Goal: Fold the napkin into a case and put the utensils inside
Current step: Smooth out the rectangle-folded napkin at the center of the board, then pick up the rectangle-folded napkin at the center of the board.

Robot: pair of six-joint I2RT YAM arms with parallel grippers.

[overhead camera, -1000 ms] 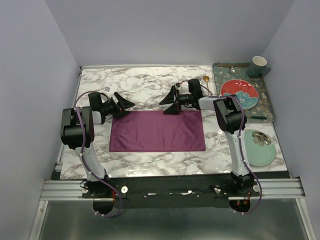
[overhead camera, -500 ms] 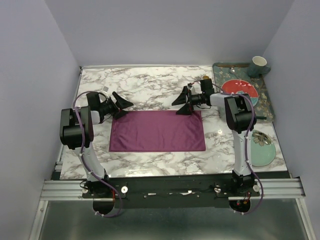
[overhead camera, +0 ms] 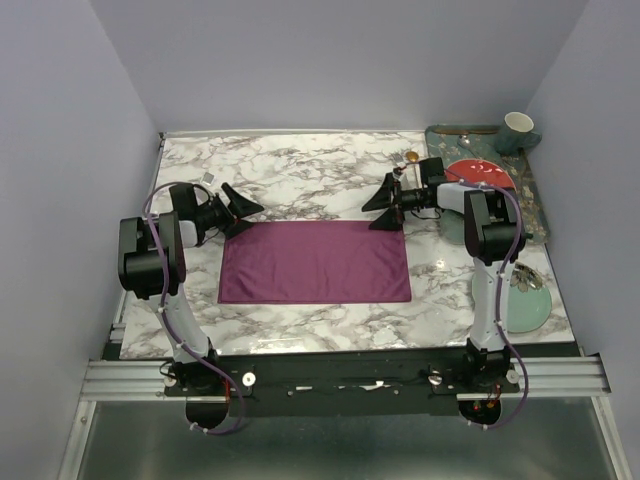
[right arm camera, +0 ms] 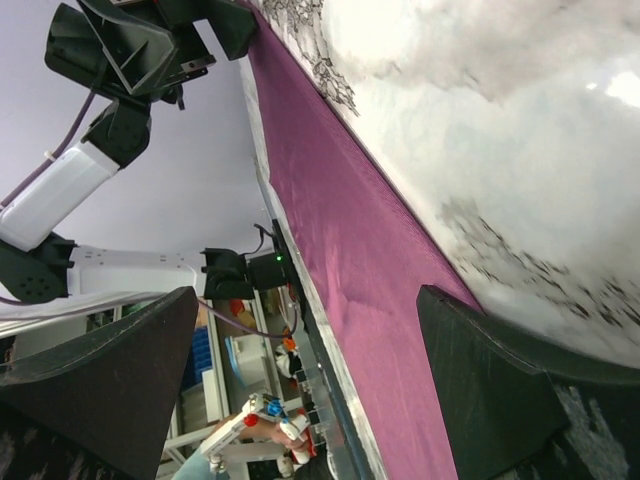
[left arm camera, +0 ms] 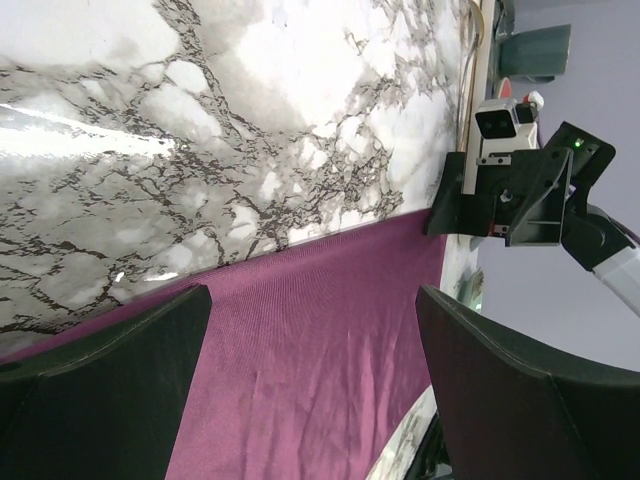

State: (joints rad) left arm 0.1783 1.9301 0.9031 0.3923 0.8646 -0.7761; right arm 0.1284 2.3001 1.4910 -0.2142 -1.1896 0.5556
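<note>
The plum-purple napkin [overhead camera: 315,262] lies flat and spread out as one rectangle in the middle of the marble table; no case is in view. My left gripper [overhead camera: 250,215] hovers open at the napkin's far left corner, the cloth [left arm camera: 300,380] lying below its spread fingers [left arm camera: 110,390]. Over the far right corner my right gripper [overhead camera: 368,217] is also open, with nothing between its fingers [right arm camera: 500,390] and the napkin's edge [right arm camera: 340,230] under it. A small gold piece [overhead camera: 410,157] lies just behind the right gripper. I cannot make out the utensils for certain.
A dark green tray [overhead camera: 535,205] at the back right carries a red plate [overhead camera: 480,175] and a pale cup [overhead camera: 518,125]. A pale green plate [overhead camera: 530,310] sits at the front right, partly behind the right arm.
My right gripper has swung right along the napkin's far edge to its right corner. The left gripper has drawn back slightly to the left. The napkin has not moved.
</note>
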